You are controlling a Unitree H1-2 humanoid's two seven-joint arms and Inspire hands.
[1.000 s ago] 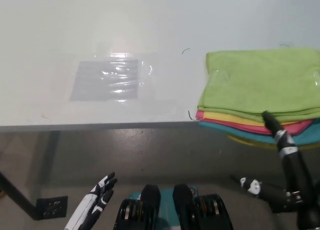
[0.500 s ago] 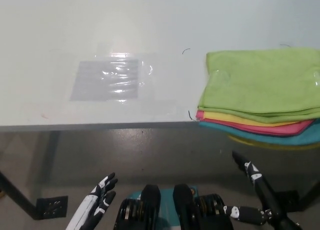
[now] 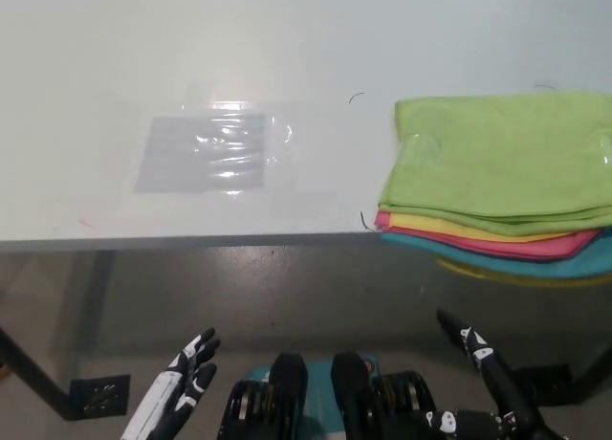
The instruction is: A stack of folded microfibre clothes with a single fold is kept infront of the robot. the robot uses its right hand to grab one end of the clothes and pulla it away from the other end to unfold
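Both hands seen low, below tabletop point(image 3: 143, 57) edge, nothing held. Right hand point(image 3: 483, 363): fingers spread, empty, well short of stack point(image 3: 497, 172). Left hand point(image 3: 182, 387): fingers apart, resting lower left. Stack lies folded at tabletop's near right edge, green cloth point(image 3: 502, 153) uppermost. Stage not settled: reach pending or pull abandoned.

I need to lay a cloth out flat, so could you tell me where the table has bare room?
Bare: the table left of and behind the shiny plastic patch, plus the gap between it and the cloth stack. Crowded: the right front edge, under the stack.
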